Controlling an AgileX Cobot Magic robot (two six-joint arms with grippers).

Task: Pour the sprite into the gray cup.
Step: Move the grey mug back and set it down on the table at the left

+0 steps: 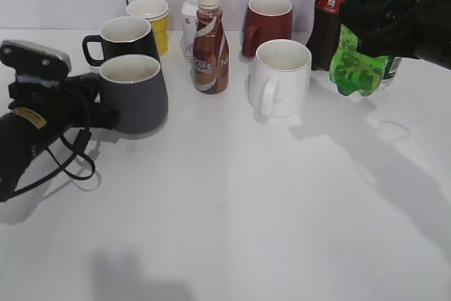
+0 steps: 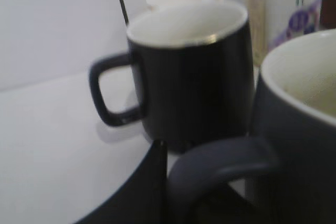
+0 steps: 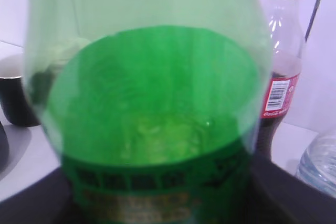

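Note:
The sprite (image 1: 361, 68) is a green bottle held off the table at the far right, base tilted toward the camera. My right gripper (image 1: 384, 22) is shut around its label. In the right wrist view the sprite (image 3: 152, 103) fills the frame between the dark fingers (image 3: 157, 205). The gray cup (image 1: 137, 96) stands upright at the left, empty, cream inside. My left gripper (image 1: 106, 116) is closed on its handle. In the left wrist view the gray cup (image 2: 302, 129) is at the right, with its handle held against my finger (image 2: 173, 192).
A black mug (image 1: 127, 37) stands just behind the gray cup and shows in the left wrist view (image 2: 194, 72). A yellow cup (image 1: 151, 19), brown coffee bottle (image 1: 210, 47), white mug (image 1: 282, 79), maroon mug (image 1: 268, 22) and cola bottle (image 1: 328, 19) stand along the back.

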